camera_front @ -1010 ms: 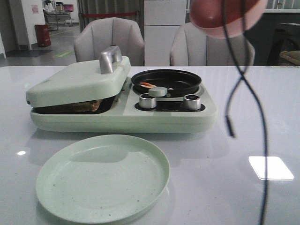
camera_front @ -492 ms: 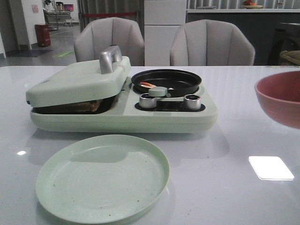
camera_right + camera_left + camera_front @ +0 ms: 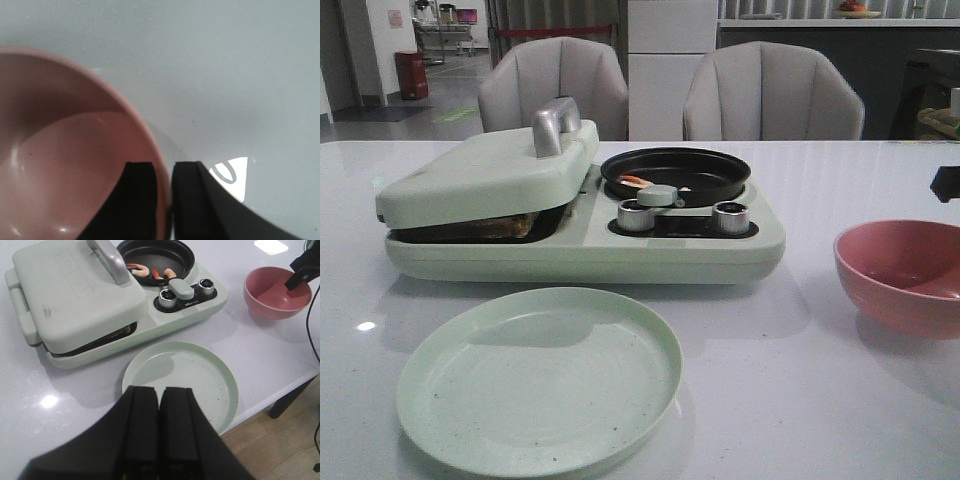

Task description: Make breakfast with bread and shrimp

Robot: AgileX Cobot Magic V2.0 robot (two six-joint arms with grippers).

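While right gripper (image 3: 164, 200) pinches bowl (image 3: 902, 272) rim, left gripper (image 3: 159, 430) closed empty; shrimp (image 3: 139, 270) in pan (image 3: 156, 255), your plate (image 3: 540, 375) unfilled.

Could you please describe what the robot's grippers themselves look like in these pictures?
Both are matte black. The left gripper has two broad, flat, blocky fingers widening toward the wrist. The right gripper shows squared black fingertips. No markings are visible on either.

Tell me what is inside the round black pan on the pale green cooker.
In the round black pan lie small curved orange-and-white shrimp; the left wrist view shows about three. The grey lid handle hides part of the pan's edge.
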